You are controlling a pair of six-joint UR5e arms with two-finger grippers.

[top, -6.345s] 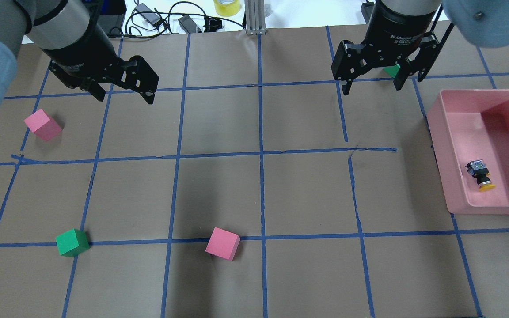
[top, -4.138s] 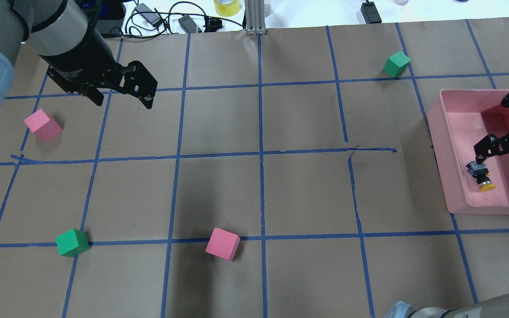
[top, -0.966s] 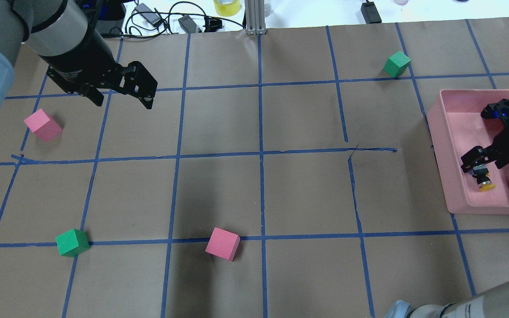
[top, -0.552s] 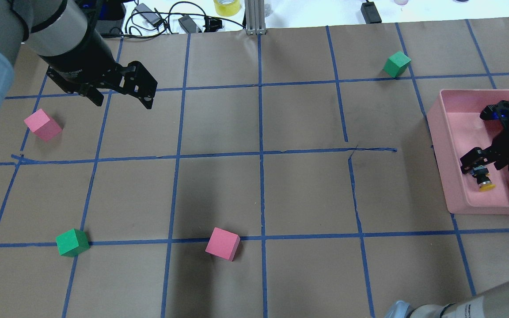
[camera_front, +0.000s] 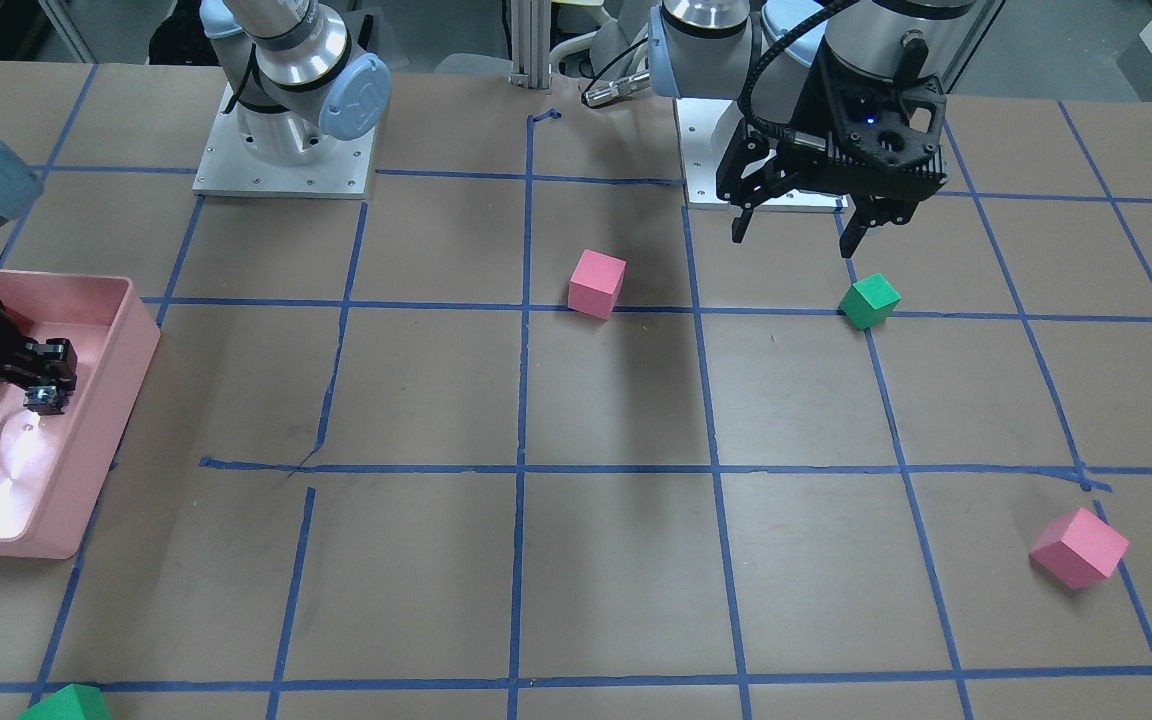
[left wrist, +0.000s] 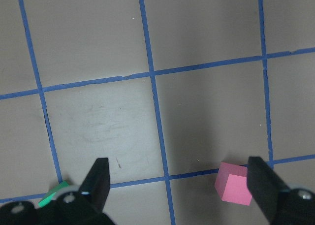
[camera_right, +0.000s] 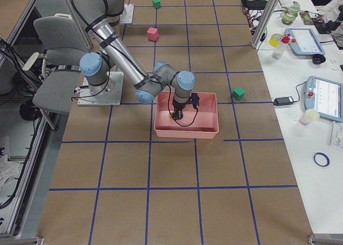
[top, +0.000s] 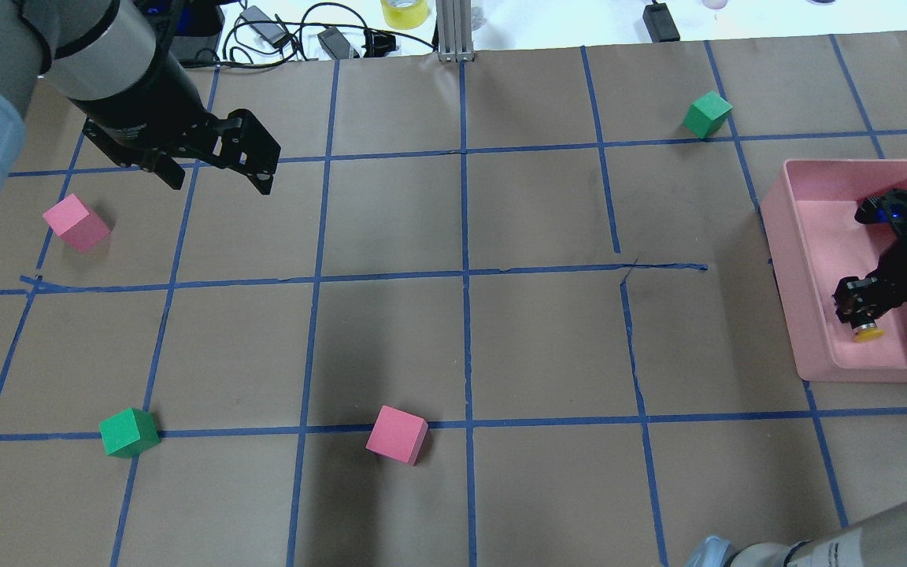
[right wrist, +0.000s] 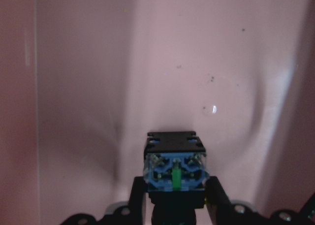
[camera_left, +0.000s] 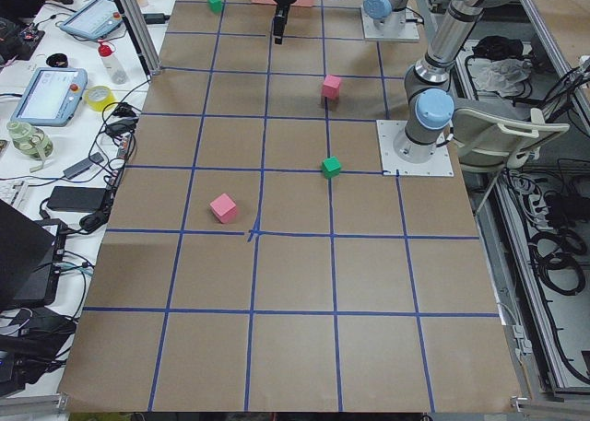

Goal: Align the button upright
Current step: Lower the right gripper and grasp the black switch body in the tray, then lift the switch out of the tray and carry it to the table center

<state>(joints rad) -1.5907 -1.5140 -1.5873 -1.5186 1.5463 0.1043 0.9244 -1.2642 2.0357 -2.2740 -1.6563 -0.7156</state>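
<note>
The right gripper (top: 857,309) reaches into the pink rectangular plastic tray (top: 786,260) at the robot's right end of the brown-paper-covered desk (top: 548,339) with its blue tape grid. Its fingers (right wrist: 215,193) are closing around the tiny push-button switch with a round yellow cap, black neck and grey blocky base (top: 866,333). In the wrist view they are on both sides of the black neck, just below the base. The button is tipped over rather than upright, its yellow cap towards the robot and its base away from it; whether it rests on the tray floor I cannot tell. The left gripper (top: 220,183) hangs above the desk on the far left side, fingers spread wide with nothing between them. A pink foam cube (top: 75,223) lies near it, a green foam cube (top: 129,431) and a second pink cube (top: 396,434) lie nearer the robot, and another green cube (top: 707,113) lies beyond the tray.
</note>
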